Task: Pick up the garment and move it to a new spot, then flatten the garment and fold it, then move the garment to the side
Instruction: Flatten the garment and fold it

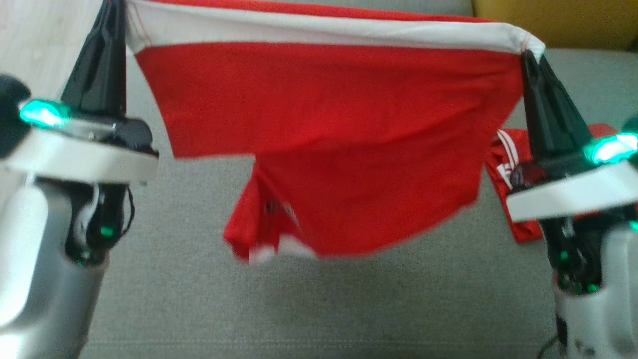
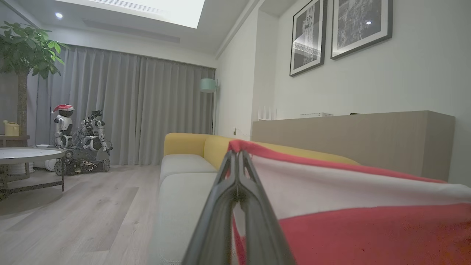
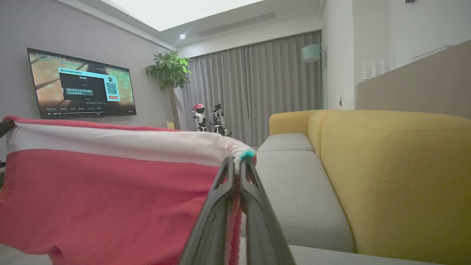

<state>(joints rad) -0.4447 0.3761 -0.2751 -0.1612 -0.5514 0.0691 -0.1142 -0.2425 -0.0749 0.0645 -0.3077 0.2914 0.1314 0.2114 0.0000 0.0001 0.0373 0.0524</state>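
Note:
A red garment (image 1: 329,129) with a white band along its top edge hangs stretched in the air above the grey sofa seat (image 1: 279,304). My left gripper (image 1: 119,12) is shut on its upper left corner, and my right gripper (image 1: 527,55) is shut on its upper right corner. The cloth's lower part droops in folds toward the seat without clearly touching it. In the left wrist view the garment (image 2: 360,221) runs off to the right from the closed left gripper (image 2: 238,156). In the right wrist view the garment (image 3: 106,191) spreads leftward from the closed right gripper (image 3: 237,162).
Another red and white garment (image 1: 508,169) lies on the seat behind my right arm. The yellow sofa back (image 3: 397,176) stands along the seat's far side. Wooden floor (image 2: 81,209) lies beyond the sofa's left end, with a round table (image 2: 25,154) and small robots (image 2: 79,140) farther off.

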